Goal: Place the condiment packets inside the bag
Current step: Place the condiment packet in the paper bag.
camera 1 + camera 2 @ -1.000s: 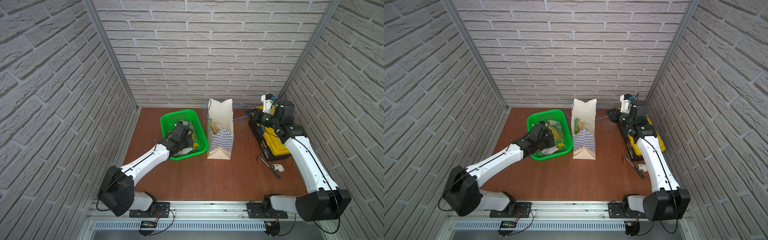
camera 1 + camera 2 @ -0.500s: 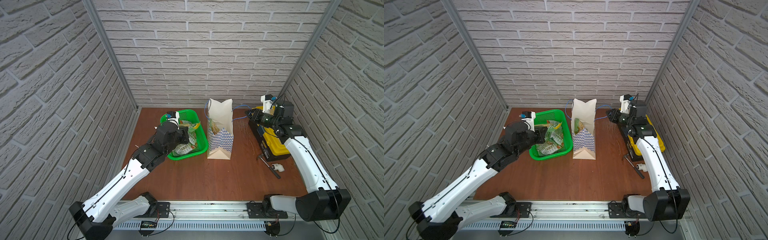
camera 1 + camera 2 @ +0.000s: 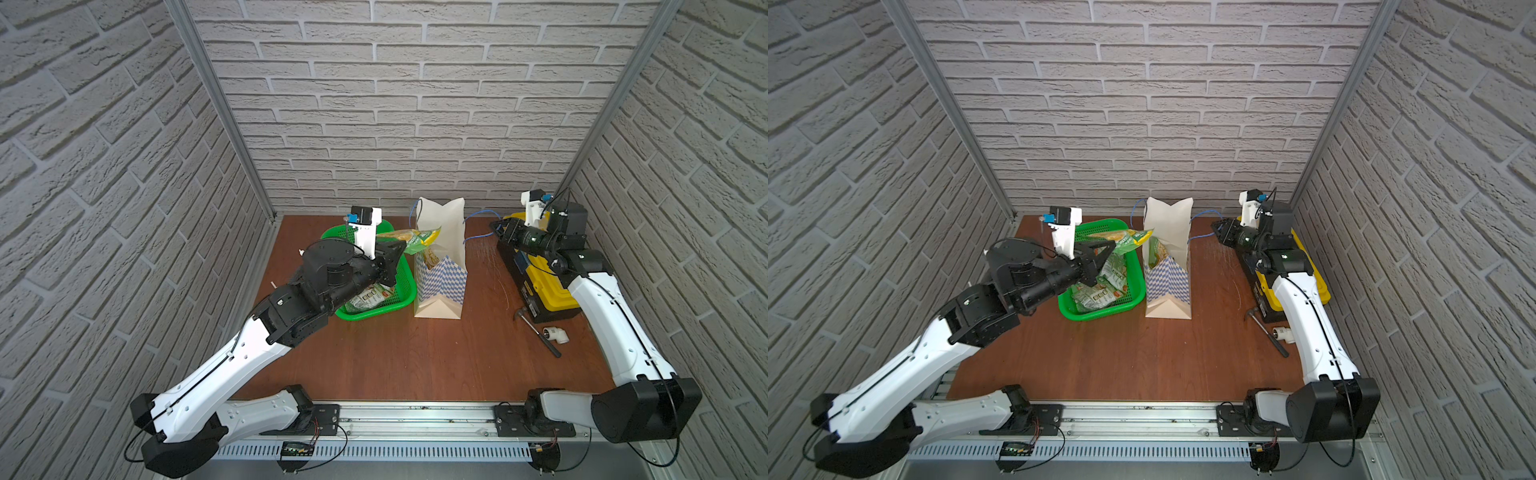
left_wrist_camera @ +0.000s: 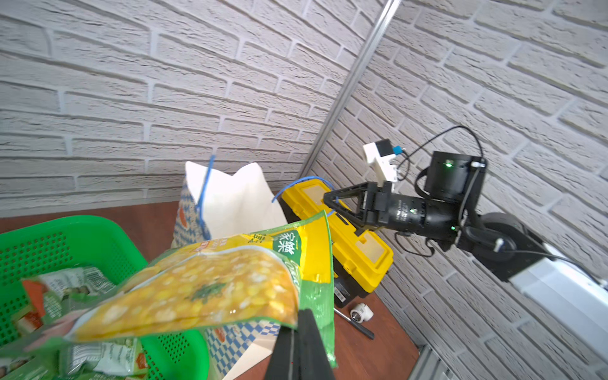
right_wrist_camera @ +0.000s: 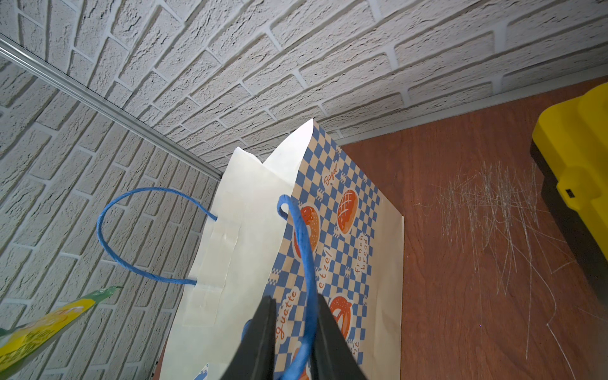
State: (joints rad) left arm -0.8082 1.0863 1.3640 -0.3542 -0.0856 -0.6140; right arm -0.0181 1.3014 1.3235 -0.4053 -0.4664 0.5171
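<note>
Yellow plastic printed with sweetcorn, green at its edges: this corn packet [image 4: 204, 289] is pinched by one corner in the left gripper [image 4: 297, 320], jaws pressed together on the film. It juts out ahead of the fingertips, its far end near the open white mouth of the bag [image 4: 230, 197] but not yet inside. Below and behind that gripper sits the green basket [image 3: 374, 311], a heap of green and clear packets [image 3: 1100, 286] lying in it. On the bag's far side the right gripper [image 5: 292, 306] has its jaws drawn close about the blue cord handle [image 5: 306, 256], apparently holding the mouth open, with the yellow toolbox [image 3: 544, 286] beneath it. A few sachets [image 3: 432, 259] show inside the bag, so I judge the job begun with most of it left.
</note>
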